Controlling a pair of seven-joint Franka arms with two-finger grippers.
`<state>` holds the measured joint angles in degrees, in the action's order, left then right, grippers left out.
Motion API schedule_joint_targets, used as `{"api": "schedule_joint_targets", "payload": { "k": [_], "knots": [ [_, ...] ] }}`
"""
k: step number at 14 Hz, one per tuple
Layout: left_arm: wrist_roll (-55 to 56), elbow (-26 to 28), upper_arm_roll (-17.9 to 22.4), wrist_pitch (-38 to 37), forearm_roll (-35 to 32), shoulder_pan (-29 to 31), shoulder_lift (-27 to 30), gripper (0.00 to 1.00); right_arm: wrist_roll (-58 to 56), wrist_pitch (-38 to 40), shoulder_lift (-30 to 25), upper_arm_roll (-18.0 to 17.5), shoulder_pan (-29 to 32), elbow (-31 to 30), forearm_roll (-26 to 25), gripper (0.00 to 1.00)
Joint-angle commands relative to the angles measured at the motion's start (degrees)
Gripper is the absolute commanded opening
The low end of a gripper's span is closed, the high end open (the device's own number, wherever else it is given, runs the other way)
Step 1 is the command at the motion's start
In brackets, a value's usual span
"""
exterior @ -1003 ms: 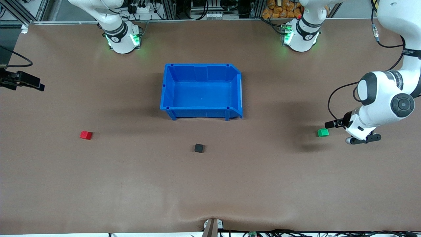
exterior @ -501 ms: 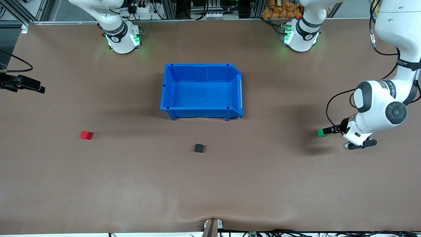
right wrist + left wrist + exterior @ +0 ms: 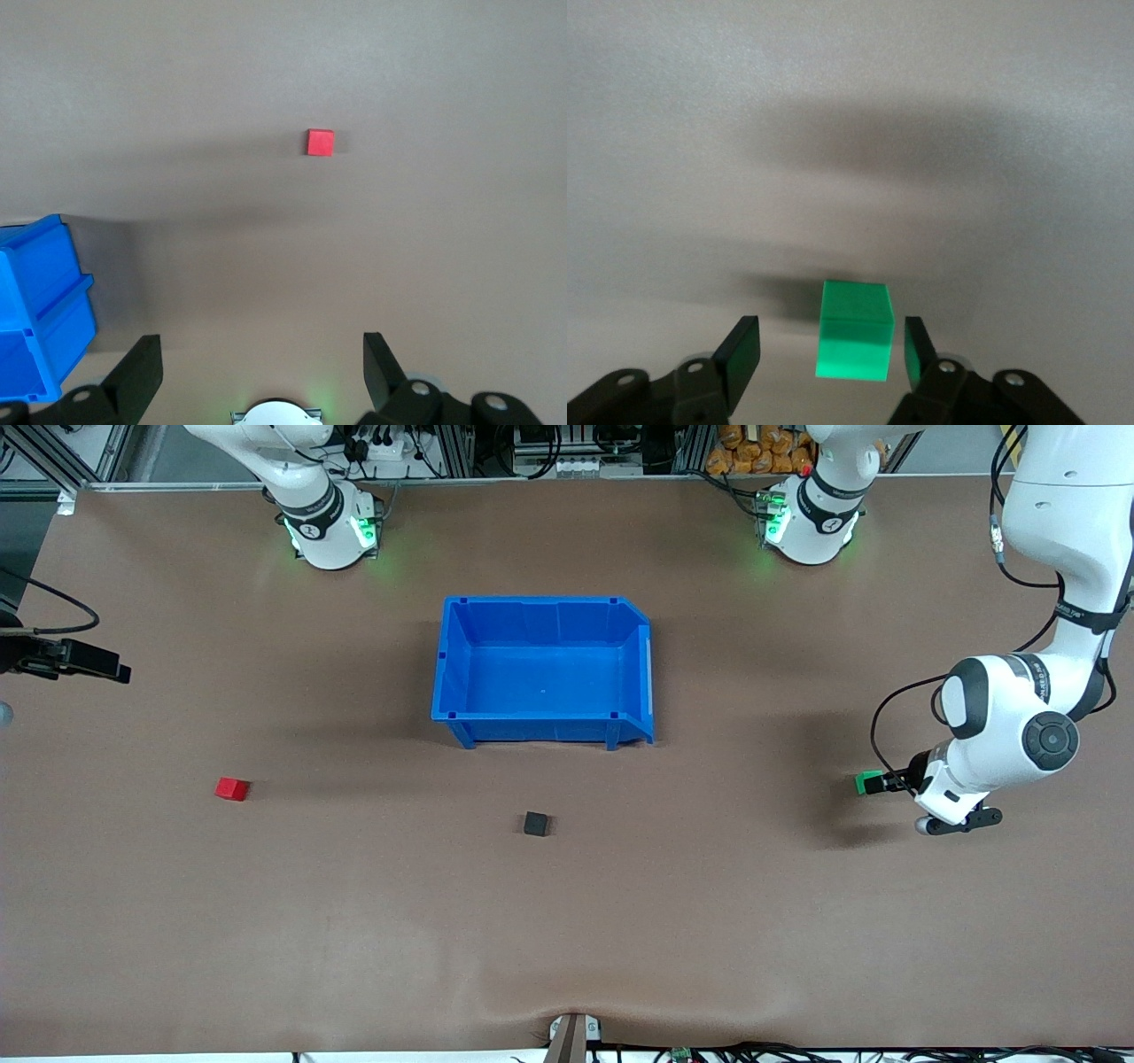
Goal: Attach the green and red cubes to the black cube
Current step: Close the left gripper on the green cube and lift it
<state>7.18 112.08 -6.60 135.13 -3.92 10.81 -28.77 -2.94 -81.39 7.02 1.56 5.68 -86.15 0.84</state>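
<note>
While the left gripper (image 3: 826,341) sits low at the left arm's end of the bench (image 3: 567,939), its fingers (image 3: 741,352) stand apart on either side of the green cube (image 3: 855,332). And look at that wrist view: one finger is just beside the cube's face, the other has a clear gap, so no clamp yet. The cube rests flat on the bench. From the front camera it lies at about four o'clock from the blue bin (image 3: 540,600), and near three o'clock from the black cube (image 3: 535,824).

The black cube sits alone at six o'clock from the bin, nearer the front camera, nothing touching it. The red cube (image 3: 232,788) lies at about eight o'clock from the bin, well apart from the black one.

Over at the right arm's end, the right gripper (image 3: 115,670) hovers above bare bench, fingers spread wide and holding nothing, with the red cube well clear of it.
</note>
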Motion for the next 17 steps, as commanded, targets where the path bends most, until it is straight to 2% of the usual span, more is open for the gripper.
{"api": "schedule_joint_targets", "payload": {
  "k": [1,4,8,13,15,17],
  "knots": [
    [0.5,-0.9,-0.3,0.4,-0.2,0.3,-0.9,0.71,-0.3,-0.7,-0.1,-0.9,1.2,-0.6,-0.2,1.00],
    [0.4,-0.7,-0.3,0.5,-0.2,0.3,-1.2,0.65,-0.4,-1.2,0.4,-0.9,1.2,-0.7,-0.2,1.00],
    [0.3,-0.7,-0.3,0.9,-0.3,0.2,-1.8,0.46,-0.4,-2.0,1.2,-0.9,1.3,-0.7,-0.2,1.00],
    [0.5,-1.0,-0.4,1.3,-0.2,-0.1,-2.2,0.08,-0.4,-2.7,2.0,-0.9,1.3,-0.8,-0.3,1.00],
    [0.7,-1.7,-0.4,1.3,0.1,-0.1,-1.9,0.00,-0.4,-2.8,2.4,-0.9,1.3,-0.8,-0.4,1.00],
    [0.7,-2.1,-0.5,1.2,1.1,-0.1,-1.8,0.00,-0.3,-4.3,2.6,-0.9,1.3,-1.7,-0.4,1.00]
  ]
}}
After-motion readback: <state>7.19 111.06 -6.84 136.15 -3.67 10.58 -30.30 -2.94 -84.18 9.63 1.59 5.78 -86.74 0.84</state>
